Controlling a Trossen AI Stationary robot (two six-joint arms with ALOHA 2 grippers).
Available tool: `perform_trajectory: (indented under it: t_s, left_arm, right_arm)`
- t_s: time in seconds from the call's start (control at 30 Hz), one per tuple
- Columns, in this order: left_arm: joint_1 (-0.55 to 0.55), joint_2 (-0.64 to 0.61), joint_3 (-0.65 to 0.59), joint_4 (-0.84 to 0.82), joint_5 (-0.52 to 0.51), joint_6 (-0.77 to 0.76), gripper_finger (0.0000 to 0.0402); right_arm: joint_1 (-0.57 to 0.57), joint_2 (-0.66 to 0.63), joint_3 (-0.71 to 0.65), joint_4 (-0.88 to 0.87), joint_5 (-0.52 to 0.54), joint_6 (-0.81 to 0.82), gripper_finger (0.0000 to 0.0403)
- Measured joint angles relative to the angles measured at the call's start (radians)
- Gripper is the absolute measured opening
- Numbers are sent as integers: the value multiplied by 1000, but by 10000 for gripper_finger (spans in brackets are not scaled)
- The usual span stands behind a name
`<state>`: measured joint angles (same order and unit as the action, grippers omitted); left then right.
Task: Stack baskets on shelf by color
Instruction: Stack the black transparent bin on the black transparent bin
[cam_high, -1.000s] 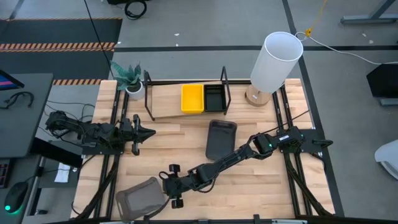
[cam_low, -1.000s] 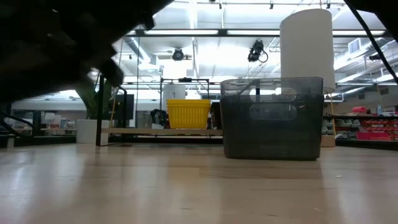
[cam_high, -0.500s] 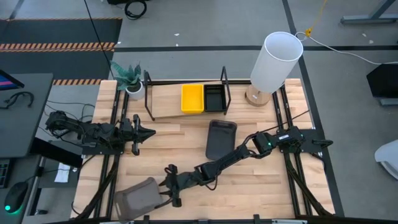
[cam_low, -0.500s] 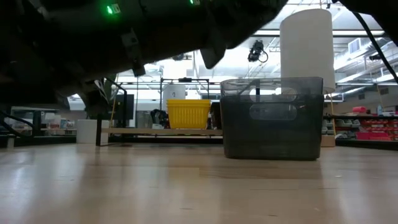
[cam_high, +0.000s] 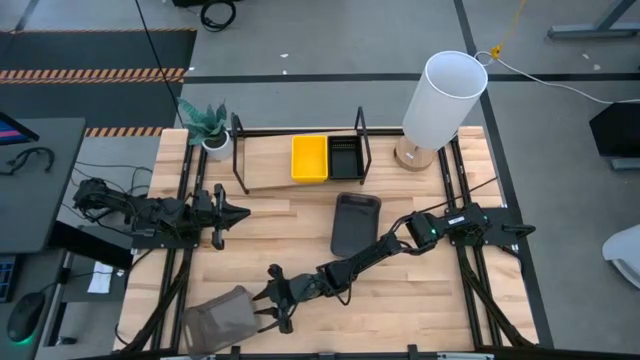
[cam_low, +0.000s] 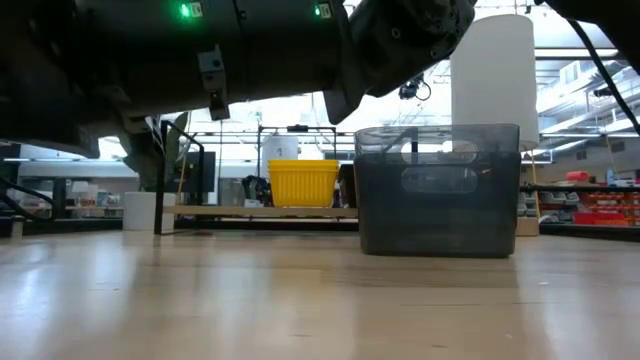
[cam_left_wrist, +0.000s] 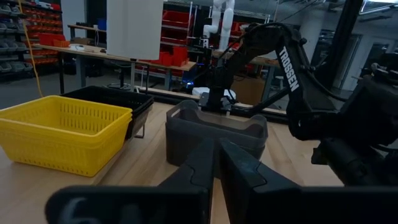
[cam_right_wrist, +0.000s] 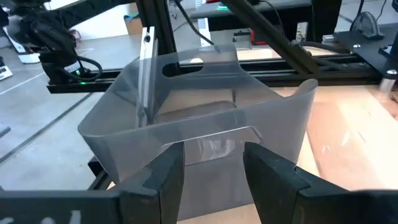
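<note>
Down at the table's front-left corner, the right gripper (cam_high: 262, 305) reaches with fingers partly open, straddling the near wall of a translucent grey basket (cam_high: 218, 318) lying just past it, tilted toward the edge. Its arm is closest. Well apart, the left gripper (cam_high: 238, 212) waits pinched shut, empty, facing the second grey basket (cam_high: 354, 224) before the shelf (cam_high: 270, 160).

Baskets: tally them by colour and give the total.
Yellow basket: 1, on the shelf.
Black basket: 1, on the shelf beside the yellow one.
Translucent grey baskets: 2, one mid-table, one at the near left corner by the right claw.
Total: 4
</note>
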<state>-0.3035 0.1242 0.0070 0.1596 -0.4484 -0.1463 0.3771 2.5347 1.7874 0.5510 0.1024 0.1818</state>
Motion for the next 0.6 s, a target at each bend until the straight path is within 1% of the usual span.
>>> perform_trajectory:
  t_s: [0.13,0.27,0.43,0.53,0.6]
  left_arm:
    - [0,0,0,0,0,0,30]
    - [0,0,0,0,0,0,35]
    - [0,0,0,0,0,0,33]
    - [0,0,0,0,0,0,29]
    - [0,0,0,0,0,0,28]
  right_arm:
    - [0,-23,0,-52,0,-3,169]
    - [3,-86,0,-145,1,-44,169]
    - [11,-159,0,-333,45,-75,162]
    - [13,-180,0,-401,88,-17,155]
    - [13,-181,8,-400,84,35,152]
